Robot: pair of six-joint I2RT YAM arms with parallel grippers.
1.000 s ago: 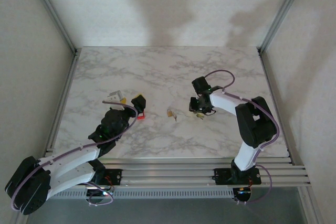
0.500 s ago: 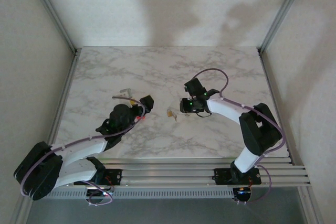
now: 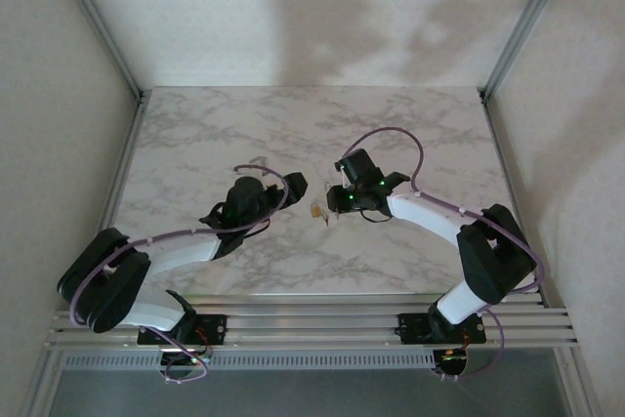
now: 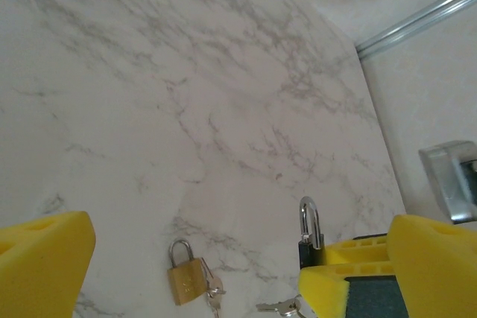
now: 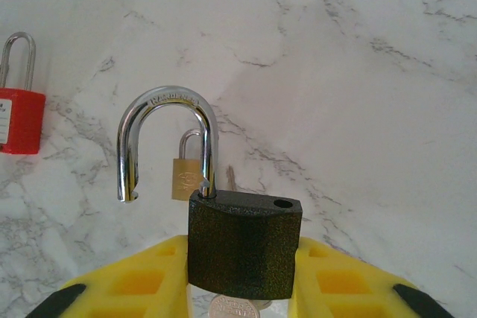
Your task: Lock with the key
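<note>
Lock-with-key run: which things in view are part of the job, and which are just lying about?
Job:
- black padlock, shackle open, gripped by the right pincer
- silvery key head at its underside
- left pincer, open

Lying about:
- brass padlock, shackle closed
- red padlock

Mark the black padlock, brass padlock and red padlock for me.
black padlock (image 5: pixel 242 240), right wrist view, on its body.
brass padlock (image 4: pixel 185 282), left wrist view, on its body.
red padlock (image 5: pixel 21 121), right wrist view, on its body.
</note>
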